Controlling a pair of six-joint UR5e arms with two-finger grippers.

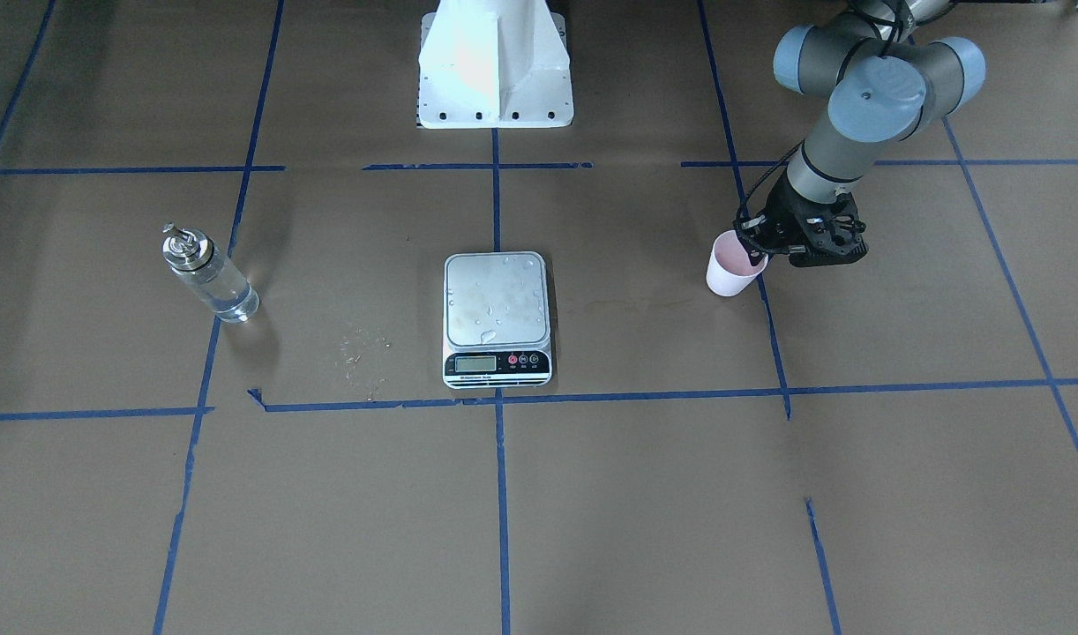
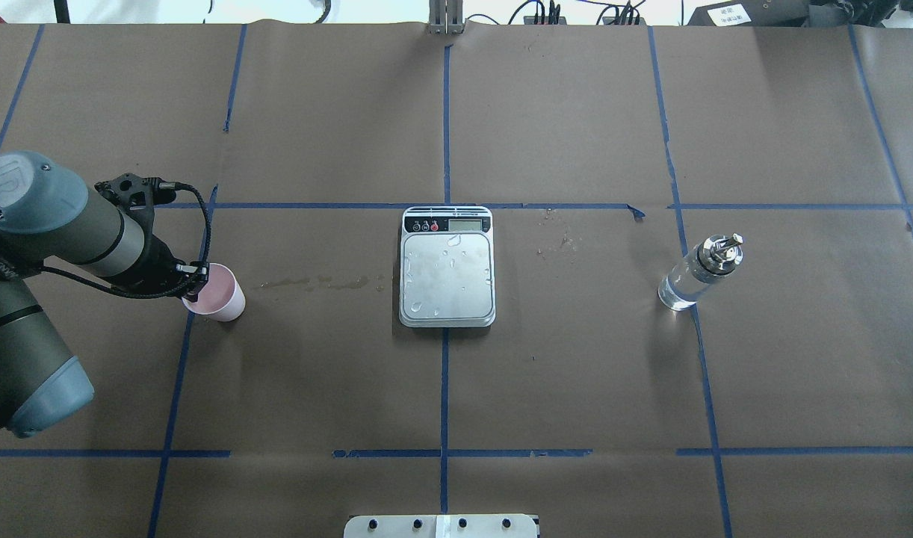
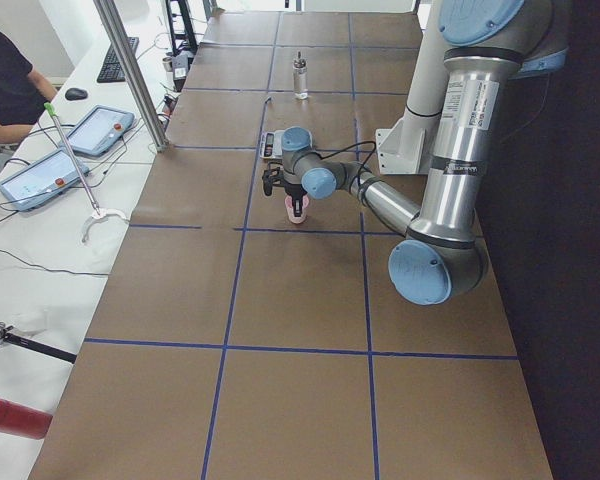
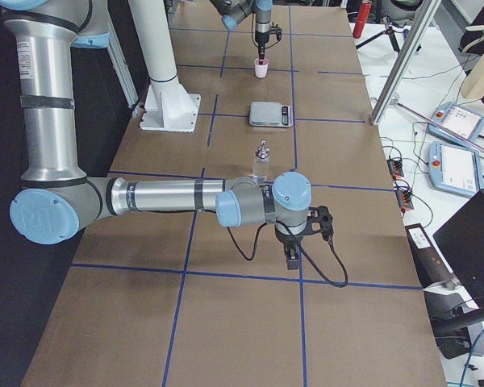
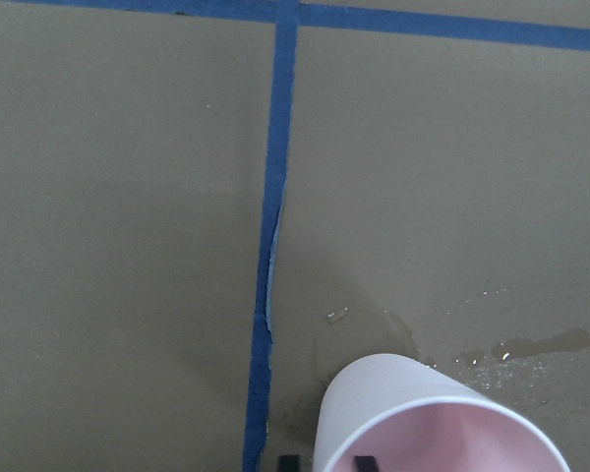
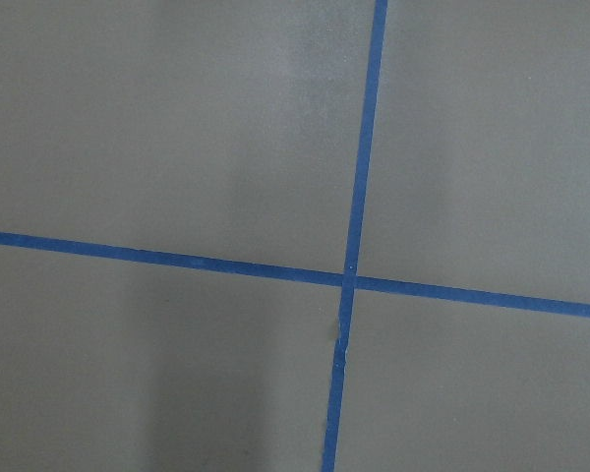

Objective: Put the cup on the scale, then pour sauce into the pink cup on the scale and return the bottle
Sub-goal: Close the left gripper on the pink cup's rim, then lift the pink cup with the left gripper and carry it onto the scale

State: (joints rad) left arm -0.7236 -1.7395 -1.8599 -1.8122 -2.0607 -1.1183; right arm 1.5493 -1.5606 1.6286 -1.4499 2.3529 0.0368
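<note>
In the front-facing view the scale (image 1: 497,300) lies centred before the robot's base (image 1: 495,70). Its display faces the camera and droplets sit on its platform. The cup (image 1: 731,269) stands on the table (image 1: 636,511) well apart from the scale, on the robot's left side, not on the platform. The left gripper (image 1: 762,247) is at the cup's rim. The bottle (image 1: 208,275) stands upright well apart from the scale on the opposite side, and the clear sauce (image 1: 230,302) shows through its glass.

The overhead view adds a wet streak (image 2: 314,282) on the paper between cup and scale, and wet specks (image 2: 557,243) between scale and bottle.

The exterior left view shows the cup directly under the left gripper, with the scale behind it and the bottle farther still.

Only the exterior right view shows the right gripper (image 4: 293,256). It hangs well above the table, beyond the bottle from the scale, and I cannot tell how its jaws stand.

The left wrist view also shows the left jaws. One of the fingers (image 5: 365,462) is inside the cup's pink mouth and the other is outside the wall. The jaws are nearly shut, closing on the cup's wall.

The right wrist view shows only brown paper and crossing blue tape (image 6: 349,278).
</note>
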